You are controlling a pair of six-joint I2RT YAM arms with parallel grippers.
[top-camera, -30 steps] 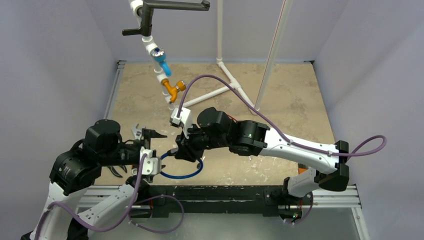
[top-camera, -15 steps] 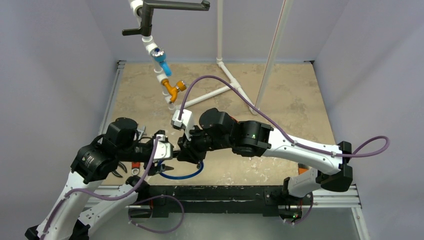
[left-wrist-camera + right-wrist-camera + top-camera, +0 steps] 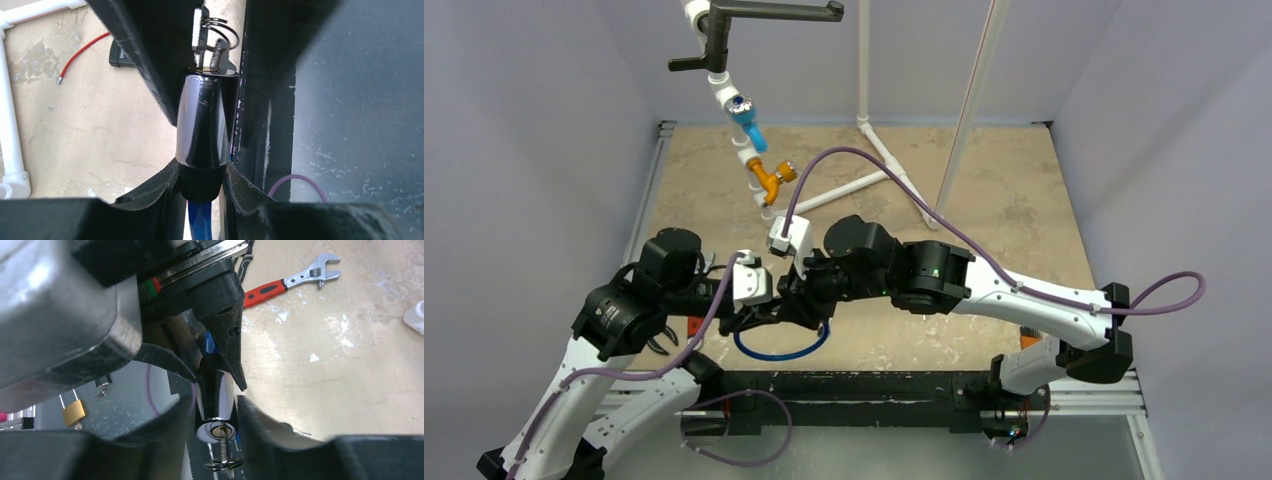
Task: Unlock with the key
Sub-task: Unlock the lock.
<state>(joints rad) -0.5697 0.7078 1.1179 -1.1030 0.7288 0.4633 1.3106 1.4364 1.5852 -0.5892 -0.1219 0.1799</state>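
The lock is a glossy black cylinder (image 3: 200, 125) on a blue cable (image 3: 780, 353) that loops down toward the table's near edge. The key (image 3: 223, 442) sits in the keyhole at one end, and its ring (image 3: 222, 30) hangs from it. My left gripper (image 3: 201, 167) is shut on the cylinder's cable end, both fingers pressed against it. At the key end my right gripper (image 3: 216, 405) brackets the cylinder with a thin gap showing on one side. In the top view the two grippers (image 3: 759, 318) (image 3: 792, 303) meet nose to nose and hide the lock.
A red-handled wrench (image 3: 290, 280) and dark pliers (image 3: 659, 343) lie on the table beneath my left arm. A brass padlock (image 3: 73, 412) sits on the grey front ledge. The white pipe frame (image 3: 864, 180) carries a blue valve (image 3: 747, 125) and an orange valve (image 3: 769, 180) behind.
My left arm turned and shifted a little at the lock, and its jaws closed from wide open onto the cylinder. The right jaws have loosened a little around the cylinder.
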